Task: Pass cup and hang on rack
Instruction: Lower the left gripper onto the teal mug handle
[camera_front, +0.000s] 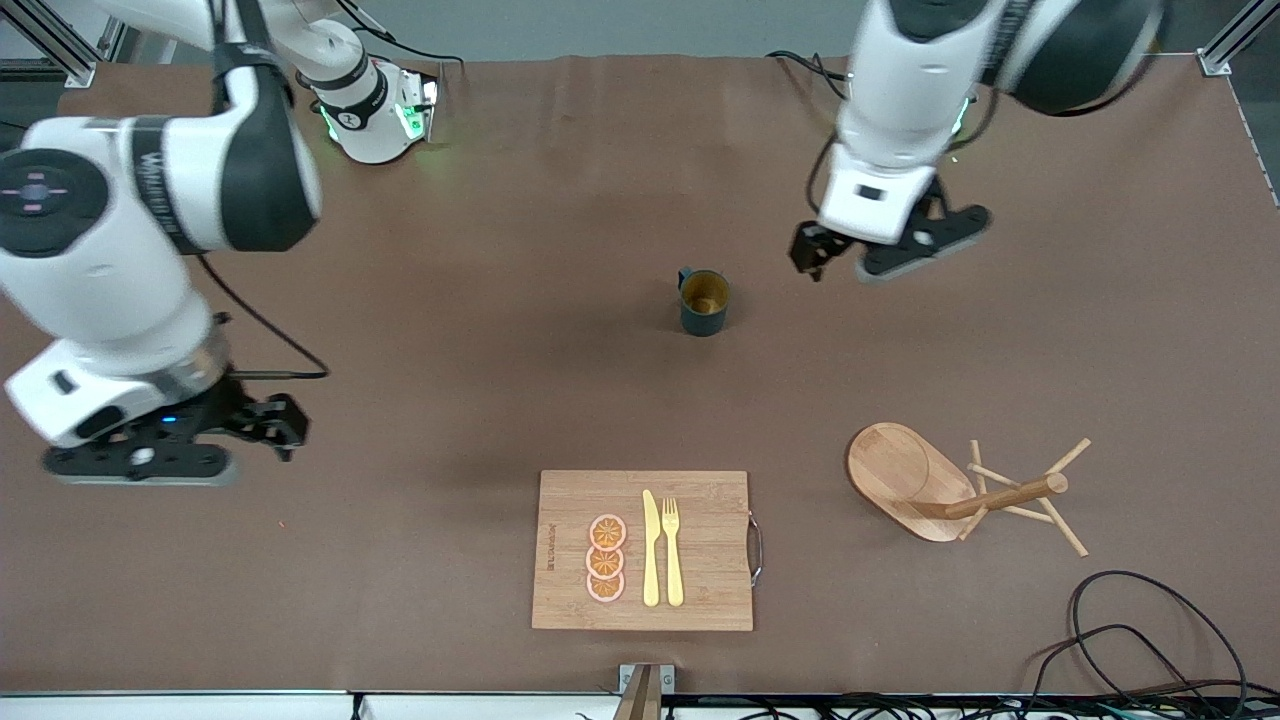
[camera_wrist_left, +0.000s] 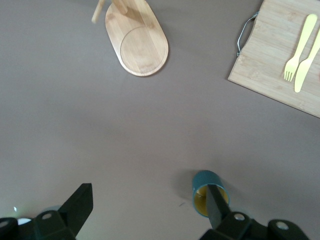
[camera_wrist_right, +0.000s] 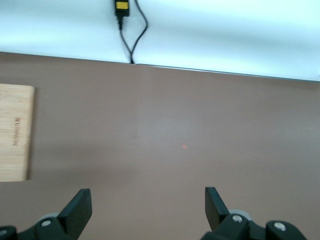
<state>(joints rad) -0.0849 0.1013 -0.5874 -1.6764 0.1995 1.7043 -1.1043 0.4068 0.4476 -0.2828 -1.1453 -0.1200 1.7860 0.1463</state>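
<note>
The dark teal cup (camera_front: 704, 302), mustard inside, stood upright mid-table, the spread left tool (camera_front: 868, 247) hovering beside it and the spread right tool (camera_front: 175, 452) waiting apart.

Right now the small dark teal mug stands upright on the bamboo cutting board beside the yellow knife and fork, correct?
Not quite. The small dark teal mug stands upright on the bare brown table, farther from the front camera than the bamboo cutting board holding the yellow knife and fork; the front view shows it.

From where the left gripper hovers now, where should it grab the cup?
Probably by the rim, from above: the cup stands upright, open mouth up, nothing around it. Its handle points toward the right arm's side, so pinch the wall away from it. The left gripper is open beside it.
</note>
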